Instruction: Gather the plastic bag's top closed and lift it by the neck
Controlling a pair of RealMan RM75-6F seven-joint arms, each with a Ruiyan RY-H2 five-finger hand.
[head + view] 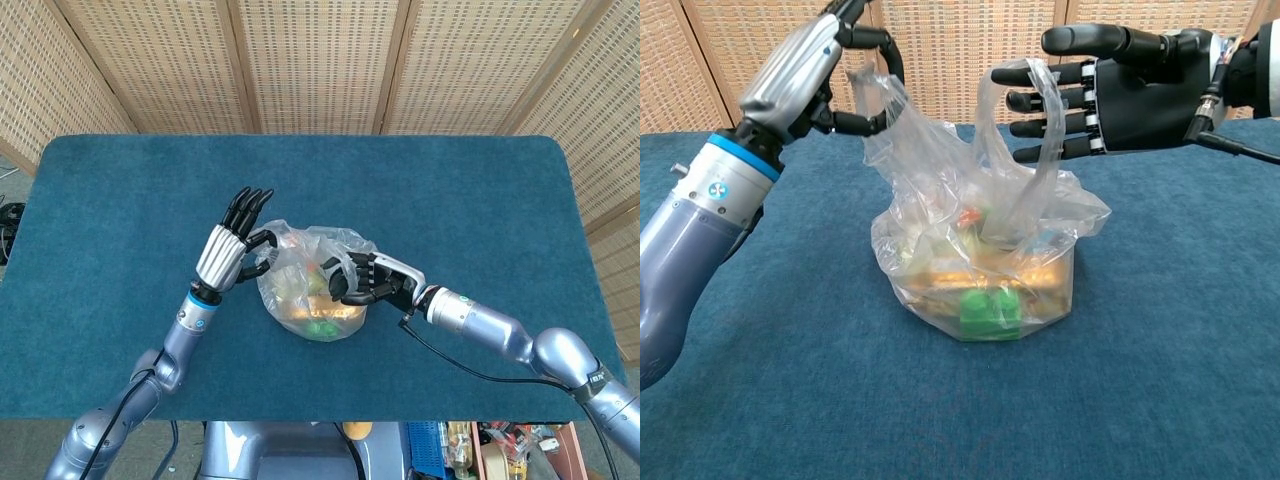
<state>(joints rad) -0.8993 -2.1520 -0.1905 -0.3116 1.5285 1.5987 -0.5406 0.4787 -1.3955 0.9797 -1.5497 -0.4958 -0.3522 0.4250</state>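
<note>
Teal cloth covers the table [120, 190], with woven cane screens [320, 60] standing behind its far edge. Mid-table sits the clear plastic bag [980, 270]; the left hand [820, 60] pinches its raised left edge, and the right hand [1110, 90] has its fingers through the right handle.

A: Surroundings entry. What is the work surface?

B: A table [480, 200] covered in dark teal, carpet-like cloth, with rounded corners in the head view. In the chest view the same cloth [1160, 380] fills the lower part of the picture.

A: Behind it?

B: A folding screen [320, 60] of woven cane panels in pale wooden frames, running along the 12 o'clock edge and angling in at 10 and 2 o'clock. It shows again as the backdrop [970, 50] in the chest view.

A: Off the table?

B: At 5 o'clock, below the near edge, a blue crate [430, 440] and some clutter, too small to identify.
</note>
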